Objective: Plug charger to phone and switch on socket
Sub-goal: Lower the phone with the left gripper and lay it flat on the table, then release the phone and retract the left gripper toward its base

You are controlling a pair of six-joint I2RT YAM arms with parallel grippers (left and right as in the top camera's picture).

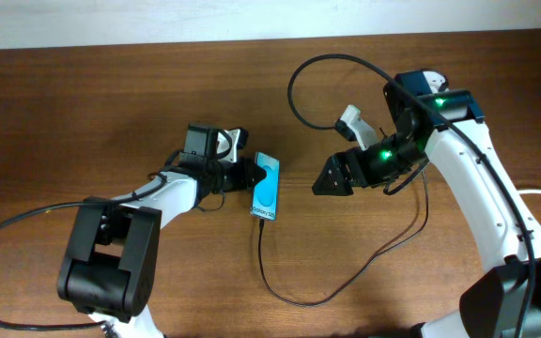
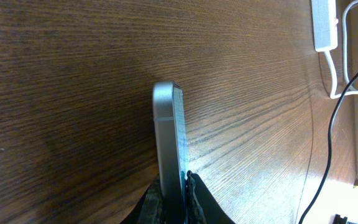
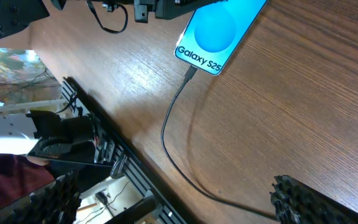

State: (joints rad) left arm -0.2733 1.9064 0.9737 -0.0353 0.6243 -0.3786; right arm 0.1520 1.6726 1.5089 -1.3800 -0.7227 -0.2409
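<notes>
overhead shows the left gripper pinching the phone, charger meeting its 6 o'clock end, right gripper spread at 3 o'clock.

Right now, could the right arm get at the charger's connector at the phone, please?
Probably yes. The right fingers hang open beside the phone, with only bare table between them and the connector. The left fingers clamp the phone's other end.

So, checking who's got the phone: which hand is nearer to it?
Left. The left hand is shut on the phone at its edge; the right hand hangs open, apart, off the opposite side.
</notes>
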